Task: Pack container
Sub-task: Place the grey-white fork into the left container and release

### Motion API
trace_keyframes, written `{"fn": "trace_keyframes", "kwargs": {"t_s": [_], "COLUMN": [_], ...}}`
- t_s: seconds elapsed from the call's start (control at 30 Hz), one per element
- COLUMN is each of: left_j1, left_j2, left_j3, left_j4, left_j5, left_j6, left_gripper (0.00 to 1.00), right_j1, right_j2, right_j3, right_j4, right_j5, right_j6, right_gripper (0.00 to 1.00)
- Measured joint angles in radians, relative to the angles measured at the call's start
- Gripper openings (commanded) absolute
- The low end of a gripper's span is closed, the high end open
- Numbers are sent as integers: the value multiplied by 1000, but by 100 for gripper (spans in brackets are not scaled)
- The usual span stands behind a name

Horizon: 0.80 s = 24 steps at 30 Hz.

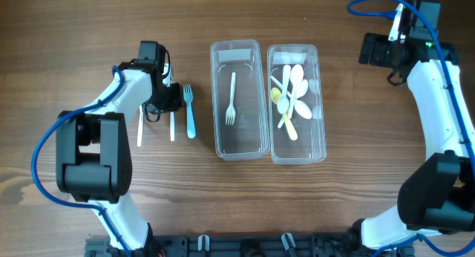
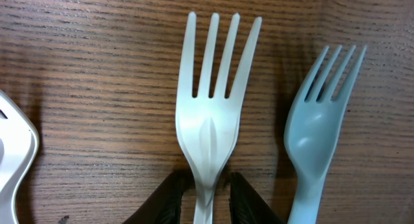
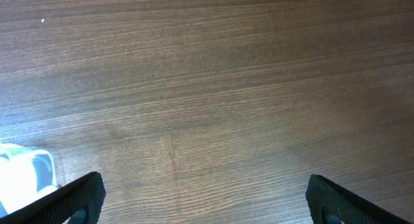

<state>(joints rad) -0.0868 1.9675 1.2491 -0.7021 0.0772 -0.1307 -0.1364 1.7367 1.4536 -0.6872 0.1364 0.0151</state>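
Note:
Two clear containers stand side by side mid-table. The left container point(image 1: 249, 140) holds one white fork point(image 1: 232, 99); the right container point(image 1: 315, 142) holds several white and yellowish spoons point(image 1: 290, 97). Left of them, another white fork point(image 2: 210, 120) lies on the wood, its handle point(image 1: 172, 128) showing in the overhead view. My left gripper point(image 2: 206, 188) is down over it, its dark fingers point(image 2: 169, 201) straddling the fork's neck with a thin gap each side. A blue fork point(image 2: 320, 143) lies just right of it. My right gripper point(image 3: 207, 198) hangs wide open over bare wood, far right.
A third white utensil point(image 1: 139, 127) lies left of the straddled fork; its rounded end point(image 2: 14, 153) shows at the left wrist view's edge. The blue fork point(image 1: 190, 112) sits between my left gripper point(image 1: 165, 102) and the containers. A container corner point(image 3: 22, 167) shows by my right gripper point(image 1: 373, 49).

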Motion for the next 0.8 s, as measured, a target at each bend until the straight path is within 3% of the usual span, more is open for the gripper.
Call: {"fn": "trace_keyframes", "kwargs": {"t_s": [0.07,0.2,0.53,0.8], "left_j1": [0,0,1,4], "left_j2": [0,0,0,-26], "left_j3": [0,-1,17,262], "left_j4": [1,12,3,-98], "left_j5": [0,0,0,-27], "left_j6": [0,2,14,13], "left_gripper": [22,4,4,4], "right_j1": [0,0,0,0], "right_j2": [0,0,0,0], "right_j3": [0,0,0,0], "right_j4": [0,0,0,0], "right_j5": [0,0,0,0], "right_j6": [0,0,0,0], "right_gripper": [100,100,100,100]}}
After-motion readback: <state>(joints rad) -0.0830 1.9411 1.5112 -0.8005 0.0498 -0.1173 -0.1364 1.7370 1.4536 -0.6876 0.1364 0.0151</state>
